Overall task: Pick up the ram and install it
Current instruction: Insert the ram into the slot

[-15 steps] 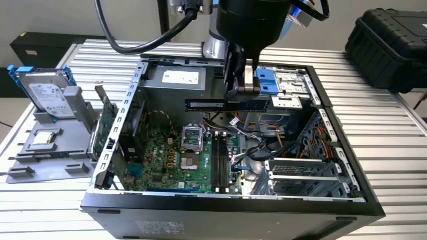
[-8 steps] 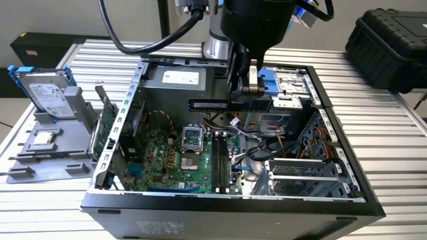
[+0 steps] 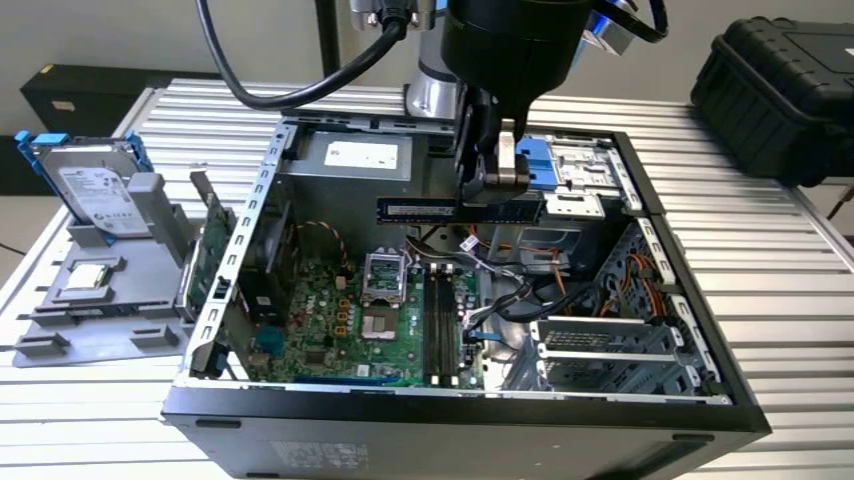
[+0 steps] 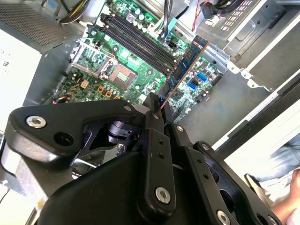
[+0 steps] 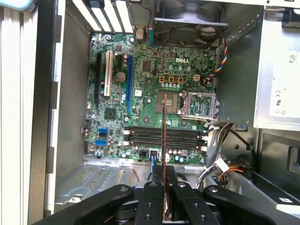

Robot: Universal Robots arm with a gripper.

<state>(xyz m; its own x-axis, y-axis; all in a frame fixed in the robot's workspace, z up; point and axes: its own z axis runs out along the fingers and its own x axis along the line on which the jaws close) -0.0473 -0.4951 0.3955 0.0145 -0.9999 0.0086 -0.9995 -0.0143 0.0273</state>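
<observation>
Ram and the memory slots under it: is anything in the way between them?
Nothing solid: in the first wrist view the ram, held by the gripper, hangs over bare slots.

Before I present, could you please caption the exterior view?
The gripper holds the ram above the open computer case.

The long, thin, dark blue-green ram stick [image 3: 416, 209], with a row of black chips and a small pale label, hangs level in the air over the open computer case [image 3: 441, 430], apart from the board below. The black gripper [image 3: 489, 192] clamps it near its middle, long edge downward. In the first wrist view it shows edge-on [image 5: 164, 140], lying crosswise above the black memory slots [image 5: 140, 132]; in the second wrist view it juts from the fingers [image 4: 185, 68].
</observation>
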